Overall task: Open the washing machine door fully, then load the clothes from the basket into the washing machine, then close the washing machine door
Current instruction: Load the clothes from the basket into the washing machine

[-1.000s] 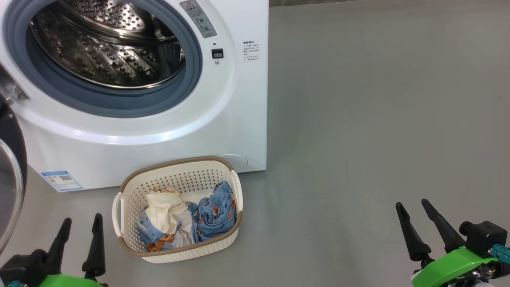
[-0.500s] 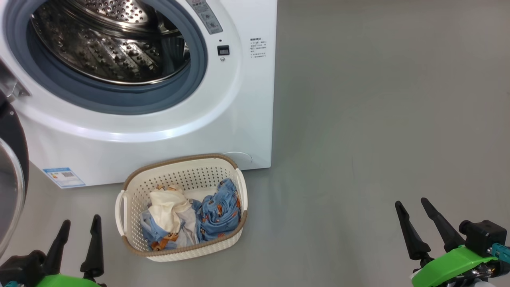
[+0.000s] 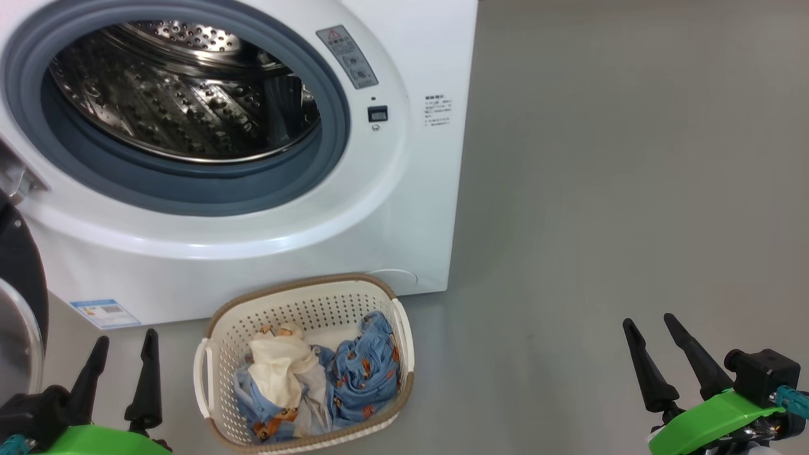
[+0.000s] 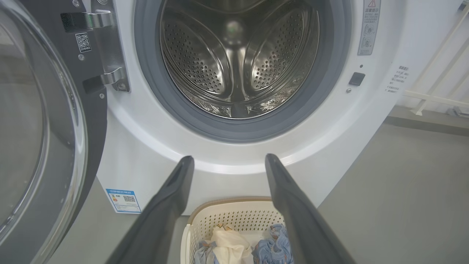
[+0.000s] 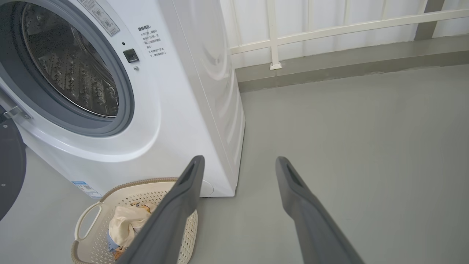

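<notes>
The white washing machine [image 3: 265, 253] [image 4: 146, 154] [image 5: 176, 121] stands with its steel drum [image 3: 183, 104] [image 4: 238, 55] exposed. Its black-rimmed door [image 3: 19, 297] [image 4: 40, 128] [image 5: 9, 165] is swung open to the left. On the floor before the machine sits the cream basket [image 3: 306, 303] [image 4: 234, 216] [image 5: 91, 216], holding the blue printed and cream clothes [image 3: 328, 379] [image 4: 238, 247] [image 5: 124, 223]. My left gripper [image 3: 123, 344] [image 4: 227, 161] hangs open just left of the basket. Far to the right over bare floor, my right gripper [image 3: 651, 322] [image 5: 238, 161] is open and empty.
Grey floor [image 3: 632, 189] stretches wide to the right of the machine. A white railing [image 5: 329, 22] and wall base run behind it. A small blue label [image 3: 104, 311] sits low on the machine's front.
The head camera has shifted, so machine and basket sit lower and further right in the picture. Both grippers keep their places and stay open.
</notes>
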